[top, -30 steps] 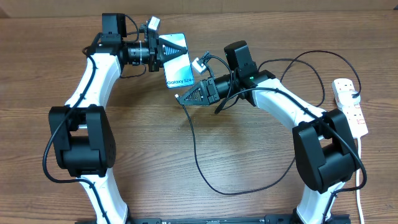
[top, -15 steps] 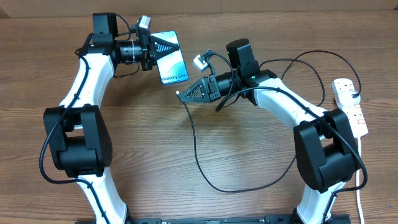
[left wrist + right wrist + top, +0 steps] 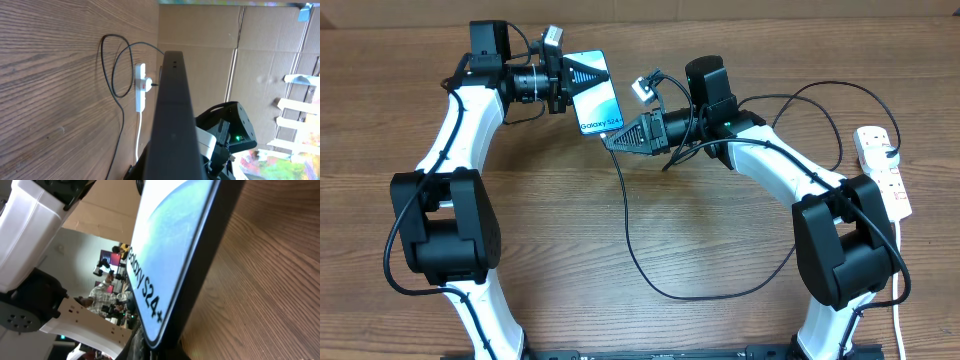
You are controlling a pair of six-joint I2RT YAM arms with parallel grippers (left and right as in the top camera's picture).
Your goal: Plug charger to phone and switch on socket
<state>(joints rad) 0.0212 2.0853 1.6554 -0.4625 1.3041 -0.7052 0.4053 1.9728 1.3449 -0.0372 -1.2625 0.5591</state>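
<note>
The left gripper [image 3: 592, 74] is clamped on the phone [image 3: 600, 108], gripping its far end and holding it off the table [image 3: 570, 250] at a tilt. The lit, light-blue screen faces up and toward the right arm. The left wrist view shows the phone only as a dark edge-on bar running away from the camera.

The right gripper [image 3: 610, 141] is closed tight on the charger [image 3: 626, 215], whose thin cable leaves from its fingertip. That tip sits just beside the phone's near end, the end printed "Galaxy S24+". The right wrist view is filled by this end of the screen and its dark rim, with wood grain beside it. The connector itself is hidden, so I cannot tell whether it touches the phone or is in the port.

From the right gripper the cable drops to the table and sweeps in a wide loop toward the front edge. It then rises past the right arm's base and curls back toward the socket [image 3: 883, 170].

The socket lies flat at the table's right edge, well apart from both grippers, with its white lead trailing toward the front. The left wrist view shows a red switch on it, but its position is too small to read.
</note>
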